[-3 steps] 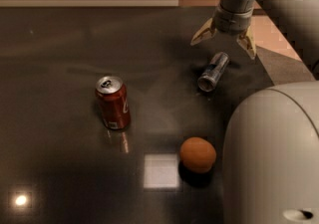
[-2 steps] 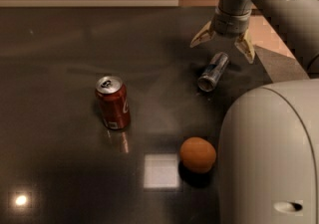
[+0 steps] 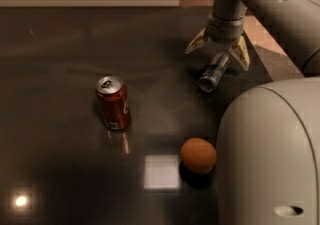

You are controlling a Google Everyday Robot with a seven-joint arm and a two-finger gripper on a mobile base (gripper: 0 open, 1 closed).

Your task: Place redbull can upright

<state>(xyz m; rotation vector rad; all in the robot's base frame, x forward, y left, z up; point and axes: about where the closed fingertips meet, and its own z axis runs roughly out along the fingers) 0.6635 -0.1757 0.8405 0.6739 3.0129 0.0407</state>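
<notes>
The redbull can (image 3: 214, 72) lies on its side on the dark table (image 3: 60, 49), right of centre, its open end facing the front left. My gripper (image 3: 219, 49) hangs directly above the can's far end. Its two pale fingers are spread wide, one on each side of the can, and hold nothing.
A red soda can (image 3: 113, 102) stands upright left of centre. An orange (image 3: 198, 155) rests at the front, below the lying can. My robot's grey body (image 3: 270, 154) fills the lower right. The table's right edge (image 3: 280, 56) runs just behind the gripper.
The gripper has shifted slightly over the can's far end, fingers still spread. The cans and the orange have not moved.
</notes>
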